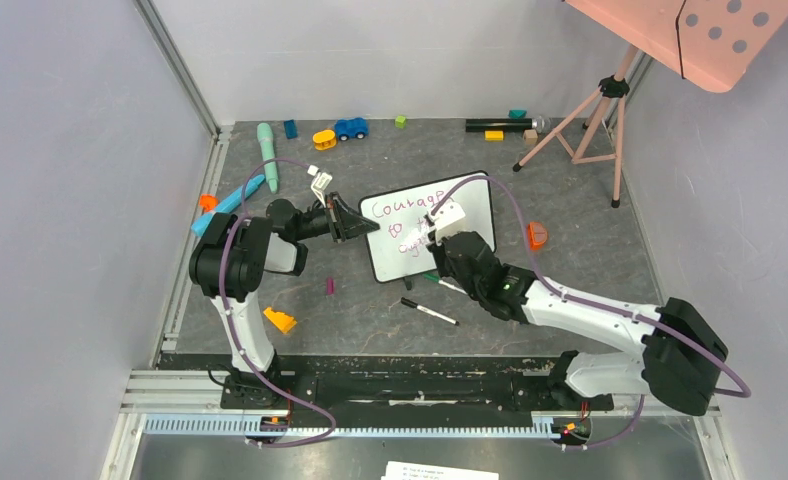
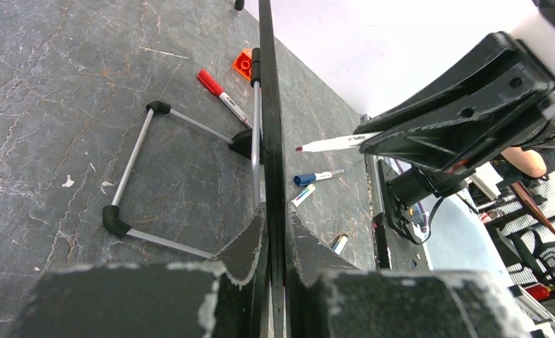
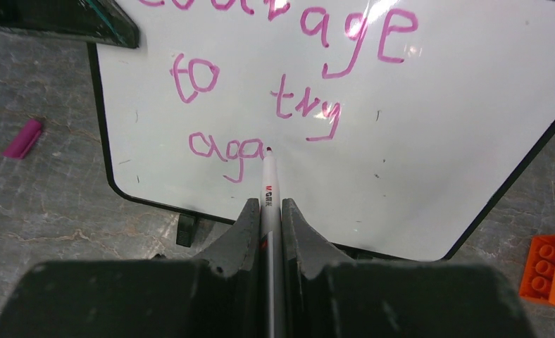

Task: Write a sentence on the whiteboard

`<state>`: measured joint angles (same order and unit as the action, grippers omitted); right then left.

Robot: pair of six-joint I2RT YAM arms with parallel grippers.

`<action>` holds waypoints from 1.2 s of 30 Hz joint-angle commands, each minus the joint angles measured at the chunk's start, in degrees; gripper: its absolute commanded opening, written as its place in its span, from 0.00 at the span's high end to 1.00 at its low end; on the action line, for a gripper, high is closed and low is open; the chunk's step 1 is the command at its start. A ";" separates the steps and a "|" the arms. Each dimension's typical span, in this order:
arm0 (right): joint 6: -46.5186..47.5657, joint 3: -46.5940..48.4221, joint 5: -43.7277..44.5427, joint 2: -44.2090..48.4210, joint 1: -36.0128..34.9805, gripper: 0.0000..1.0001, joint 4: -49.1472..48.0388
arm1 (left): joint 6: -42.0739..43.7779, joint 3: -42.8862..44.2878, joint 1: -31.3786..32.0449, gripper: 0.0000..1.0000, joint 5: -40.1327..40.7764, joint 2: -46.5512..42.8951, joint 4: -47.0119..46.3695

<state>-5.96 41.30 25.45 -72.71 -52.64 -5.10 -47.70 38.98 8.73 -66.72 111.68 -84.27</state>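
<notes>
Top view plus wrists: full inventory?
whiteboard: 1, white, black frame, table centre
sentence: 1, pink, on the whiteboard, last word unfinished
marker: 1, white barrel, in right gripper, tip at the whiteboard
loose markers: at least 2, dark caps, in front of the whiteboard
red marker: 1, red cap, behind the whiteboard
toy car: 1, blue, far edge
yellow block: 1, yellow, beside the toy car
teal stick: 1, teal, far left
orange block: 1, orange, near left arm's base
purple cap: 1, purple, left of the whiteboard
tripod: 1, pink, far right
left gripper: 1, black, shut on the whiteboard's edge
right gripper: 1, black, shut on the marker
</notes>
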 commanded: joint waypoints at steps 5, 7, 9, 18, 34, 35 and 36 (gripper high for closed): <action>0.26 0.68 0.28 1.77 0.94 1.00 -1.40 | -0.57 0.09 0.15 0.98 -1.36 -3.33 -4.94; 0.26 1.18 0.42 1.07 1.12 1.00 -1.55 | -0.56 0.06 0.15 0.98 -1.39 -3.40 -4.94; 0.44 1.65 0.40 0.43 1.30 1.00 -1.88 | -0.55 0.06 0.15 0.98 -1.34 -3.40 -4.94; 1.07 2.95 0.16 -2.00 1.74 1.00 -3.03 | -0.55 0.05 0.15 0.98 -1.37 -3.35 -4.94; 1.54 3.86 0.41 -2.92 2.17 1.00 -3.68 | -0.55 0.11 0.15 0.98 -1.31 -3.35 -4.94; 1.56 3.97 0.44 -3.09 2.19 1.00 -3.75 | -0.55 0.04 0.15 0.98 -1.31 -3.31 -4.94; 1.68 4.04 0.40 -3.18 2.19 1.00 -3.96 | -0.55 0.12 0.15 0.98 -1.31 -3.31 -4.94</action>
<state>-4.86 42.41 25.45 -75.20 -50.72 -6.61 -47.70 38.98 8.73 -66.74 111.59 -84.27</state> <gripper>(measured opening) 0.122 0.125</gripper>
